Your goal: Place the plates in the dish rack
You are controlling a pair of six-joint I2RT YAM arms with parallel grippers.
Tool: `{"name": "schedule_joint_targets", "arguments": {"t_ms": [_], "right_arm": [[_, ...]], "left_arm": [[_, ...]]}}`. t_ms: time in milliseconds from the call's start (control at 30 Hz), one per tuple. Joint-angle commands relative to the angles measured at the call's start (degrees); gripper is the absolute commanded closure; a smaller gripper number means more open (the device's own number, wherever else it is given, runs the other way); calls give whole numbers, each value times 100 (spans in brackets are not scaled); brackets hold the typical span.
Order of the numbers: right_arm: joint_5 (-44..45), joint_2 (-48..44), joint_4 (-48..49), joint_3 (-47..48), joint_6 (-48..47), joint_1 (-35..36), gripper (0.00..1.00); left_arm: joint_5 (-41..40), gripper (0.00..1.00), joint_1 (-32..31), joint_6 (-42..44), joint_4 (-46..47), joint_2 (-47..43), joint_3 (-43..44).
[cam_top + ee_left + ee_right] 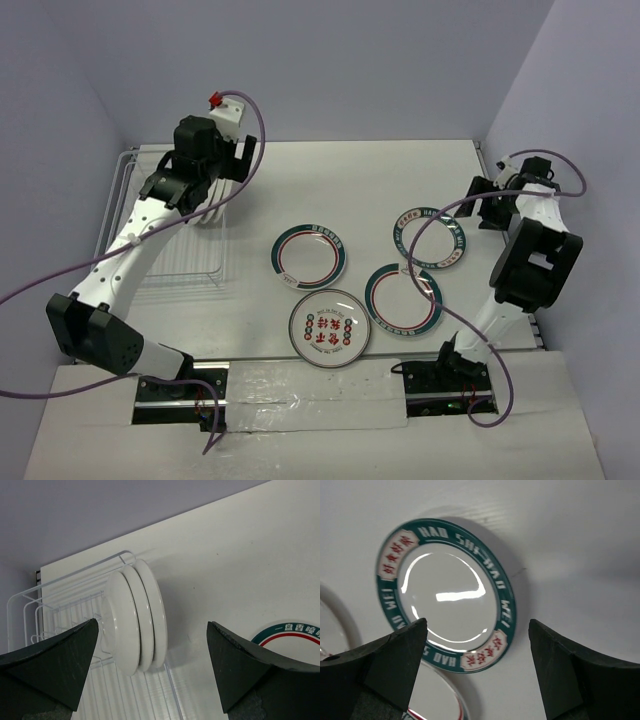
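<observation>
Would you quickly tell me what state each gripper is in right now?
Left gripper: open, holding nothing.
Right gripper: open, holding nothing.

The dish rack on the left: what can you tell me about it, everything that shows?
The dish rack is a rectangular frame of thin white wire with rounded corners and rows of upright tines. It sits flat on the white table, at its far left side, partly hidden under the left arm. Three white plates stand on edge in it, packed close together at one end; the slots that show beside them hold nothing.
</observation>
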Motion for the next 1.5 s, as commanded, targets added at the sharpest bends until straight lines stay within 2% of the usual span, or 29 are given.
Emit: {"name": "schedule_joint_targets", "arguments": {"t_ms": [0,233,267,367,500,633,733,767,833,867,1067,1167,1233,1300,1467], "right_arm": [[241,299,-176,-53,-697,-166,13],[294,1194,-255,227,-1015,-272,24],[207,1309,-334,376,-1032,-272,31],[-127,1731,-571,745,-1111,-272,41],[-891,2153,-1037,1106,-1208,-176,48],[-1060,2329,-1152,1212,-1217,114,54],[-1112,2356,-1125,1291,-1164,290,68],[-1156,2373,-1204,1396,-1138,308,81],[-1296,2400,-1327,1528,-1121,360,97],[-1367,2391,-1397,1633,-1077,369,100],[-2026,1715,-1363,2151,-621,369,100],[-2692,1251,-1144,2486,-121,421,100],[-2817,1056,-1055,2653,57,544,100],[-2914,689,-932,2645,154,885,100],[-2818,-173,-625,2250,259,1879,100]], "left_arm": [[157,1,-46,-65,28,-140,-37],[78,1,-90,-21,19,-87,-29],[69,1,-99,-12,19,-78,-37],[-63,1,-125,58,54,-52,-72],[-124,1,-134,85,98,-17,-143],[-133,1,-143,84,107,27,-152],[-151,1,-143,85,98,80,-143],[-160,1,-143,84,98,106,-143],[-168,1,-143,76,80,124,-152],[-195,1,-143,58,89,132,-169],[-169,1,-143,-144,98,185,-196],[-142,1,-143,-284,28,246,49],[42,1,-143,-355,-112,317,251],[340,1,-143,-460,-306,344,523],[1833,1,-143,-714,-464,186,823]]}}
